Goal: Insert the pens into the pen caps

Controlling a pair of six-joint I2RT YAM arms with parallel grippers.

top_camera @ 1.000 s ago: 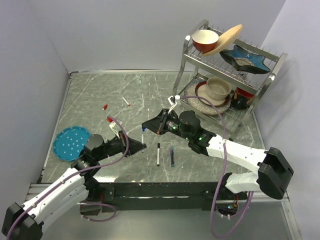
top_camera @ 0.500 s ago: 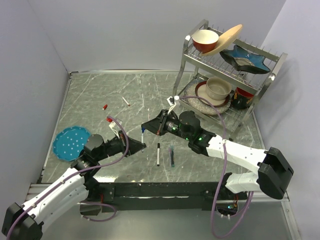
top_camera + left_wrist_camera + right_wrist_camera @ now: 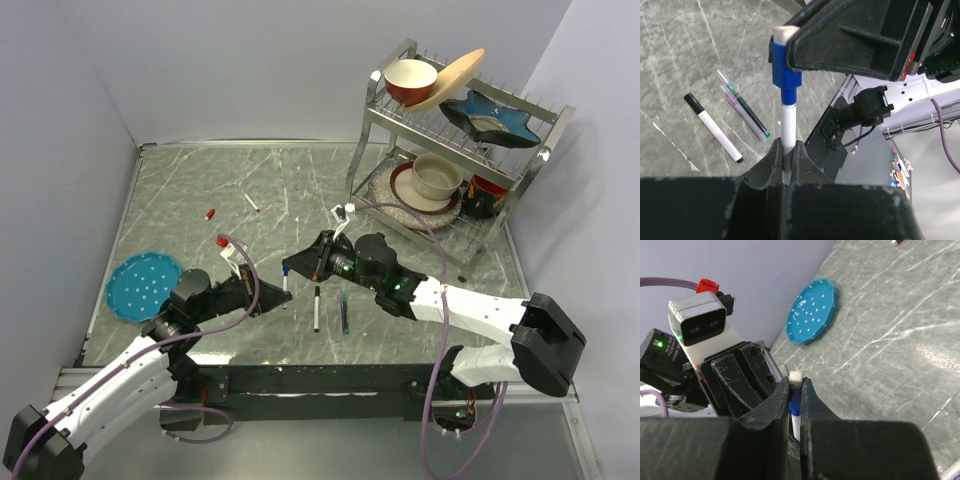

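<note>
**Item 1.** Left pincer (image 3: pixel 786 152): narrowed tight on the lower barrel of a white pen (image 3: pixel 788 125), which was held off the desk (image 3: pixel 190 180) near its front centre.

**Item 2.** Right pincer (image 3: pixel 796 387): clamped narrow on a blue cap (image 3: pixel 785 67). The cap sat over the pen's blue end, in line with the barrel. How far it was seated could not be told.

**Item 3.** Black-ended white pen (image 3: pixel 317 308) and dark teal pen (image 3: pixel 344 312): they lay flat on the desk just right of the two pincers, near each other but not touching.

**Item 4.** Red-tipped pen (image 3: pixel 251 203): it lay farther back on the desk, with a red cap (image 3: pixel 210 213) to its left, apart from it.

**Item 5.** Blue dotted plate (image 3: pixel 143 285): at the desk's left edge.

**Item 6.** Wire dish rack (image 3: pixel 372 120): at the back right, holding bowls and plates.
</note>
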